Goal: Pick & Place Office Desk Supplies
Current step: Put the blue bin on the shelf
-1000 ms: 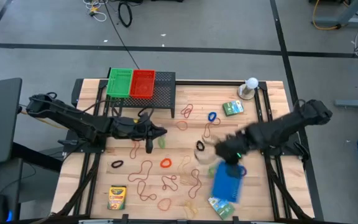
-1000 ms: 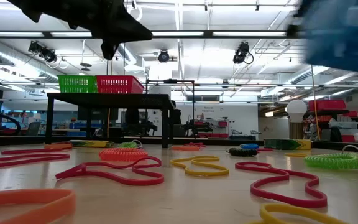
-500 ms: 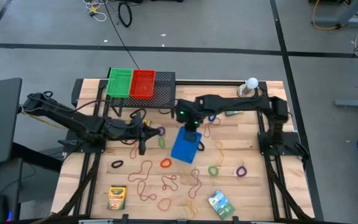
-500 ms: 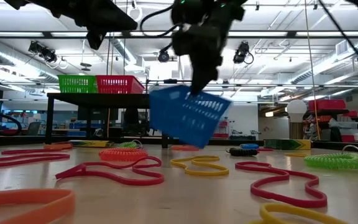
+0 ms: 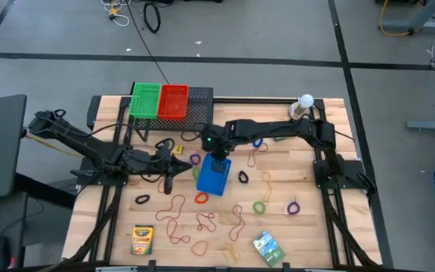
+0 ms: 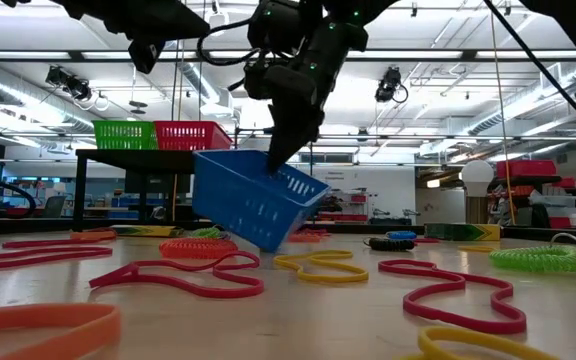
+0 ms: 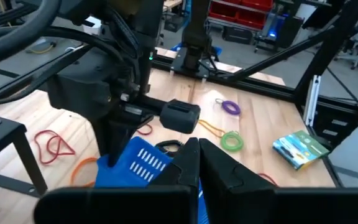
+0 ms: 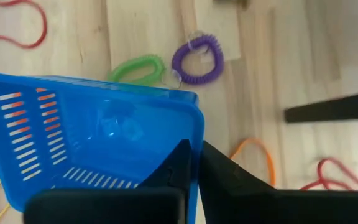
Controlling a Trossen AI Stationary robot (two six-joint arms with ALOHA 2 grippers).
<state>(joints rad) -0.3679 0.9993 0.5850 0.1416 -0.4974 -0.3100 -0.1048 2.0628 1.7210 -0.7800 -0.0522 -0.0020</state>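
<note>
Slotted blue plastic basket (image 5: 213, 177) tilted, rim pinched by right end effector (image 5: 216, 156), left end effector (image 5: 169, 175) closed.

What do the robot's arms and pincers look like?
Both arms are black, jointed and chunky, with black cables looping along them. The right arm has a small green light glowing near its wrist. Each ends in a pincer with two flat black fingers: the left pincer and the right pincer.
</note>
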